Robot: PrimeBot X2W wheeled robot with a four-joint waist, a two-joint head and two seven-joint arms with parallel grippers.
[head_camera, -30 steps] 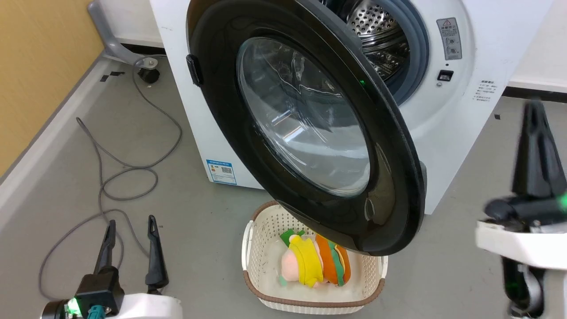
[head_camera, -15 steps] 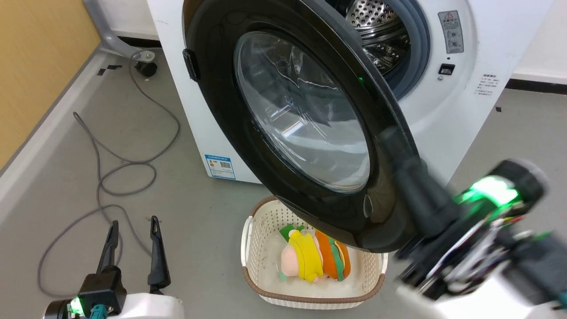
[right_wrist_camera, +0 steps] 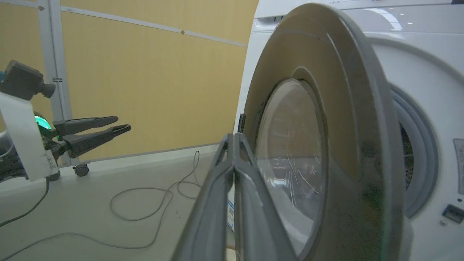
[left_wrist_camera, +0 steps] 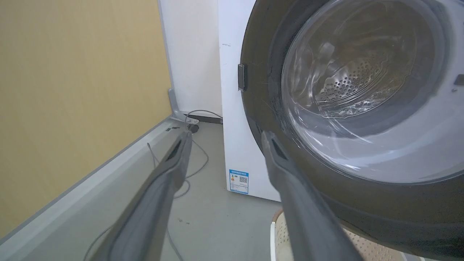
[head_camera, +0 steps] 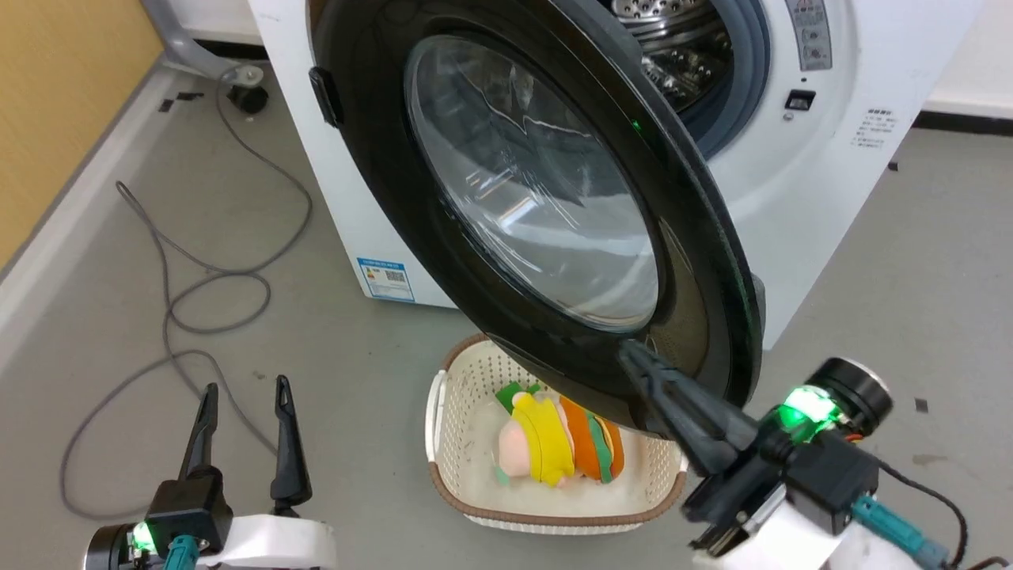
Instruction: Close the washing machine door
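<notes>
The washing machine door (head_camera: pixel 538 198) stands open, angled well out from the front of the washing machine (head_camera: pixel 831 198). Its near edge swings toward the robot, and its lower rim shows over a cream basket (head_camera: pixel 440 412) on the floor. Behind the free edge the steel drum (head_camera: pixel 673 47) and its grey ring are exposed, so none of the closing shows as done – the whole swing back to the latch is left. The right gripper (head_camera: pixel 633 356) reaches up and leftward from the lower right, its two fingers clenched together on nothing. Their tip lies at the door's lower outer face near the free edge – whether touching or just beside it cannot be told. It looks posed to push. The left gripper (head_camera: pixel 245 389) sits low at the left, fingers spread and empty, apart from the door
</notes>
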